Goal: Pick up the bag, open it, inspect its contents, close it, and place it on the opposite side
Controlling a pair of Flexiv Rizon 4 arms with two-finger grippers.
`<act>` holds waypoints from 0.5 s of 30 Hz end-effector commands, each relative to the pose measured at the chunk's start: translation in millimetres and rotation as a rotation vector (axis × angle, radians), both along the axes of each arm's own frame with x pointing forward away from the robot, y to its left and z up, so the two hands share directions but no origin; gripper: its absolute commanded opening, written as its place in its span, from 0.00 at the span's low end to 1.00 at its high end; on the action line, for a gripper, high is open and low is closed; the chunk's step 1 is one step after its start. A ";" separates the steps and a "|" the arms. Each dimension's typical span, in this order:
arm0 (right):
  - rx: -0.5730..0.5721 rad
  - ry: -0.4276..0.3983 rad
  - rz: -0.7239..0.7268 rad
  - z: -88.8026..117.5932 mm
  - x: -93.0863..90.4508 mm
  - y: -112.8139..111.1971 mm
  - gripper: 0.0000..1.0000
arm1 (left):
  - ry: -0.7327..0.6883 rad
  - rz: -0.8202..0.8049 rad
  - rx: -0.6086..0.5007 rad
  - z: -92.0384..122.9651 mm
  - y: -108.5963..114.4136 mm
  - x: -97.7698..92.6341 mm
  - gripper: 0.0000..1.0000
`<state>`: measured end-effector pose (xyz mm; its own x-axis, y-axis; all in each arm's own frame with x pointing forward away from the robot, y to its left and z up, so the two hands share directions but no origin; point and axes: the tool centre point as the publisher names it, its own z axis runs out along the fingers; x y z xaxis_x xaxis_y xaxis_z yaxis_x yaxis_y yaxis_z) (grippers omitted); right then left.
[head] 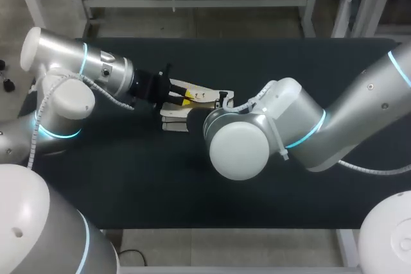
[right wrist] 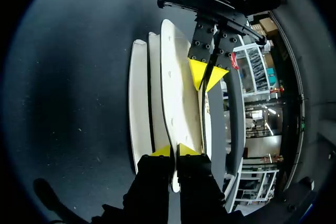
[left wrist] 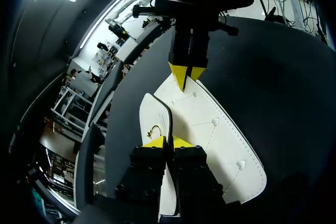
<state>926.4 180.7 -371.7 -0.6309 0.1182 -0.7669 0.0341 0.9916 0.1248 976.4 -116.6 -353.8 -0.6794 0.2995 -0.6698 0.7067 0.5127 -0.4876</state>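
At the left of the dark worktop, your left arm reaches to the middle. Its jaws are pinched narrow on one edge of the white bag, with the yellow fingertips pressed against the stitched flap from both sides. The bag sits at the worktop's middle, between both arms, its white layers fanned apart. From the right, your right arm meets it, jaws likewise clamped narrow on the opposite edge.

Nothing readable is showing in any view: only a small mark, too unclear to read, is appearing on the bag's white flap.
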 end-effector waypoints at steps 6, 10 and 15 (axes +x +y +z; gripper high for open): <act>0.011 -0.074 0.006 -3.9 0.6 -2.9 0.00 | -0.036 0.063 -0.101 -11.9 1.2 -10.6 0.00; 0.011 -0.074 0.006 -3.9 0.6 -2.9 0.00 | -0.044 0.062 -0.097 -4.8 0.0 -7.7 0.33; 0.011 -0.074 0.006 -3.9 0.6 -2.9 0.00 | -0.053 0.063 -0.078 4.3 -2.3 -3.3 0.34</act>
